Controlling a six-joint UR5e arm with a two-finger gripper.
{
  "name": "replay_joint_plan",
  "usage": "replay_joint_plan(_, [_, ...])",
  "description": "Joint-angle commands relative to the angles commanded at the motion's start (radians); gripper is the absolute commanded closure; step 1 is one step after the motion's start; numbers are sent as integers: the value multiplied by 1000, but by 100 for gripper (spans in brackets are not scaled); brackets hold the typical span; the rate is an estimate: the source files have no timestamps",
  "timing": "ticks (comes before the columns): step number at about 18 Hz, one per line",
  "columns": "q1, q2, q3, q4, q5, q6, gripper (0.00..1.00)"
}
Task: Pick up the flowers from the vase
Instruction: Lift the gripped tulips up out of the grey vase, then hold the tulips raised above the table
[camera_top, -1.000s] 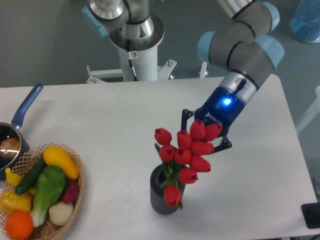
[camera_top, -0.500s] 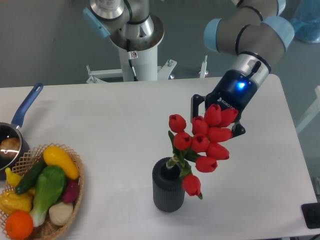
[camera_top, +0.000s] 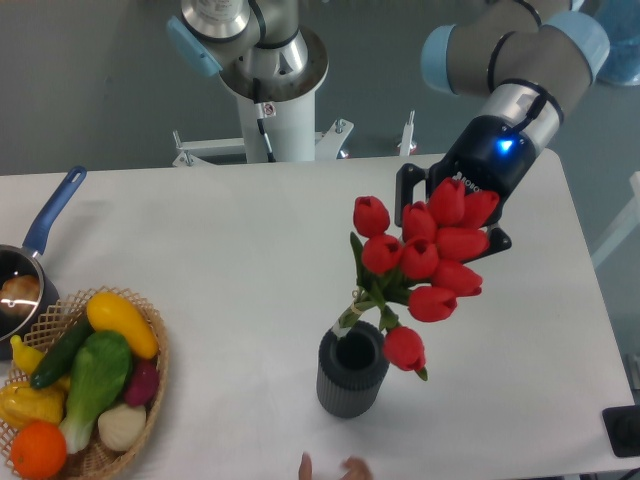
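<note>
One gripper (camera_top: 452, 215): clamped on flowers (camera_top: 425, 262), jaws hidden behind buds
Flowers: raised, stem ends at vase (camera_top: 351, 373) mouth
Vase: upright on table (camera_top: 200, 250)

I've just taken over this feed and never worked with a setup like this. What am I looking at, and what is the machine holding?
This single picture comes from a fixed camera looking down at a white table. The grey and blue jointed machine is a robot arm; its claw is largely hidden behind the bunch of red flowers, which it appears to grip. The stem ends sit right at the mouth of the dark ribbed vase. At the left are a basket of vegetables and a blue-handled saucepan. Fingertips peek in at the bottom edge.
</note>
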Motion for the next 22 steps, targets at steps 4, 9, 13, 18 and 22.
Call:
replay_joint_plan(4, [17,2,0,0,-19,-29,90])
replay_joint_plan(9, [45,2,-18,5,-15,-18,90])
replay_joint_plan(13, [74,28,-58,5,-2,98,94])
replay_joint_plan(18, [100,109,-211,0,170,383,99])
replay_joint_plan(22, [111,117,-256,-2,257,523,97])
